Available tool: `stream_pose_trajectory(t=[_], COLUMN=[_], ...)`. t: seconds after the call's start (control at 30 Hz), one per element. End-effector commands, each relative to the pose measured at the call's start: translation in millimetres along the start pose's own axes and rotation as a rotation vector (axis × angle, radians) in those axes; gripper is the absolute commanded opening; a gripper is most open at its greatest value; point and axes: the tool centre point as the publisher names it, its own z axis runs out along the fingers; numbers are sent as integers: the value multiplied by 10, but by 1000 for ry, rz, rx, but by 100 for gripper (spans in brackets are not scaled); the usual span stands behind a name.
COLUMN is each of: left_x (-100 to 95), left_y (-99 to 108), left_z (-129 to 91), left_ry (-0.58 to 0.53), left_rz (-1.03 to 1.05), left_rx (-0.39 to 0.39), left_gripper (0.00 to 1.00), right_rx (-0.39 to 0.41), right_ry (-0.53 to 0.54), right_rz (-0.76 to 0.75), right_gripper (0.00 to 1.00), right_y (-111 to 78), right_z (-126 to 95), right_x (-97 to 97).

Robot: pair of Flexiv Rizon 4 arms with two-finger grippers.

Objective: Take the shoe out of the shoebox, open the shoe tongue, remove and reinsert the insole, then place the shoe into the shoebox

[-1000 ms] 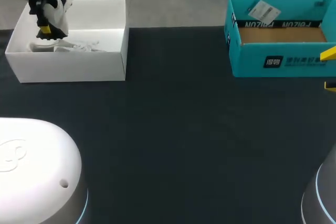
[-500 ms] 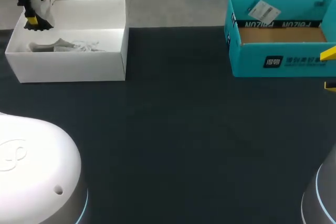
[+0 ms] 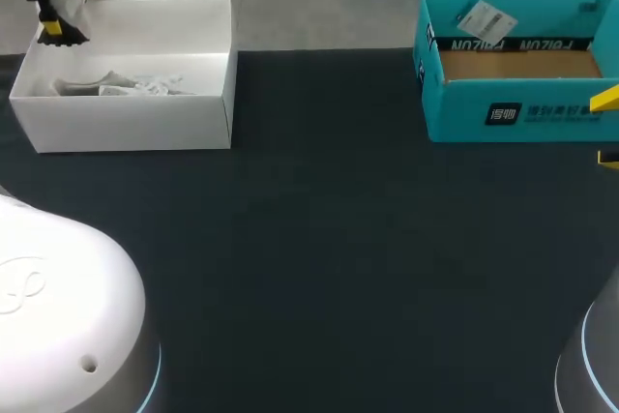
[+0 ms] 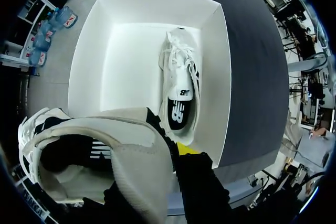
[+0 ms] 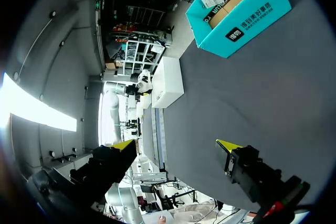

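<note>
Hanging clear above the far-left corner of the white shoebox (image 3: pixel 135 125), a white-and-black shoe (image 4: pixel 105 153) is clamped at its collar in the left hand (image 3: pixel 60 32), one yellow-tipped finger outside the wall and the other apparently inside the opening. The shoe's long axis runs sideways across the fingers, its mouth turned up toward the wrist. A second shoe (image 4: pixel 181 85) lies flat in the shoebox below, lengthwise against the wall that faces the middle of the dark worktop (image 3: pixel 329 239). Bare worktop lies beside the shoebox, toward the robot and its right, so the set-down looks to be that way. The right hand (image 5: pixel 176 144), fingers wide apart and holding nothing, waits well apart at the far right, just beside the teal box (image 3: pixel 513 111); the left arm is plainly the nearer.
</note>
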Motion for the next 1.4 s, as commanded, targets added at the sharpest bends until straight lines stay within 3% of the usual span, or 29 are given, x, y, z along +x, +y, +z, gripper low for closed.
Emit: stream_pose_trajectory(t=[0.03,0.27,0.5,0.57,1.07,1.13,1.27,1.4], left_x=[-196,-220,-150,-159,-159,-143,-145,-359], left_y=[32,67,46,35,35,58,88,210], left_z=[5,-3,-92,-113,-113,-146,-172,-223], left_ry=[71,66,82,68,68,76,108,152], left_rz=[6,65,373,376,376,531,883,1022], left_rx=[17,27,34,7,7,52,-101,-112], left_gripper=[0,0,0,0,0,0,0,0], right_rx=[-3,-3,-3,-3,-3,-3,-3,-3], right_ry=[-3,-3,-3,-3,-3,-3,-3,-3], right_rz=[1,1,1,1,1,1,1,1], right_gripper=[100,100,100,100,100,100,100,100], right_y=[-19,-19,-19,-19,-19,-19,-19,-19], right_z=[0,0,0,0,0,0,0,0], right_x=[-2,-2,-2,-2,-2,-2,-2,-2])
